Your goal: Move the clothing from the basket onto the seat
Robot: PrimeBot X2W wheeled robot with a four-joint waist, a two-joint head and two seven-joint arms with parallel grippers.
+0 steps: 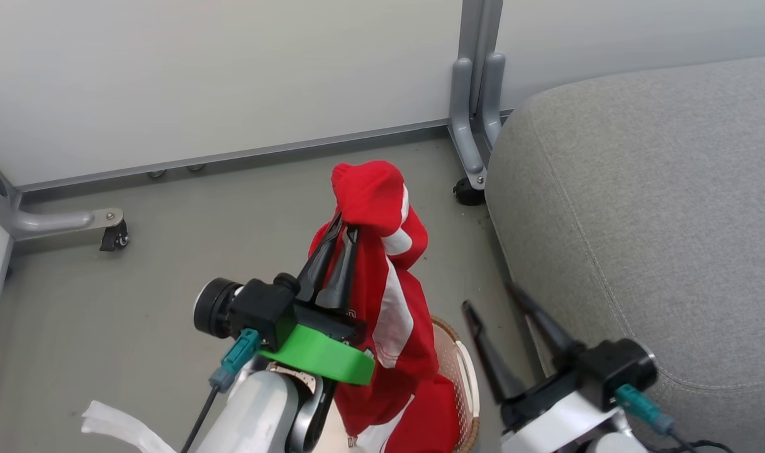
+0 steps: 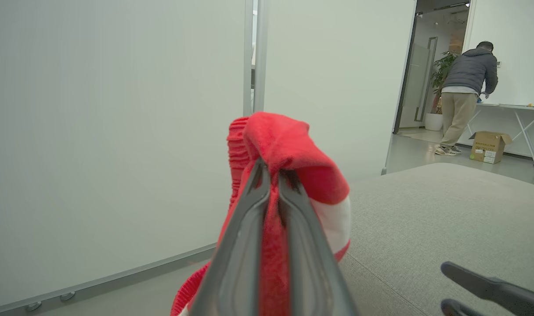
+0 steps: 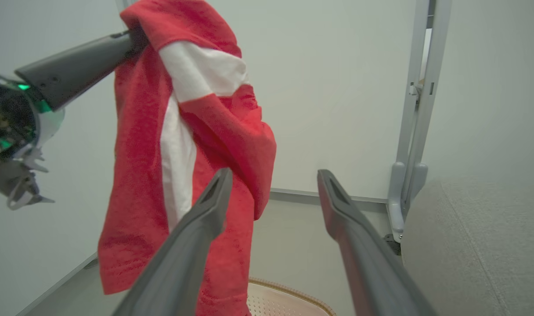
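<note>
One red garment [image 1: 389, 302] pinched in left gripper [image 1: 346, 226], hanging over basket [image 1: 463, 352].

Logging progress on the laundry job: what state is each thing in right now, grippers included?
clothing: lifted, pinched near its top, hanging down to the basket.
basket: upright on the floor, under the hanging cloth.
seat: bare where visible.
left gripper: fingers shut on the clothing.
right gripper: fingers open, holding nothing.
cardboard box: flaps open.
</note>
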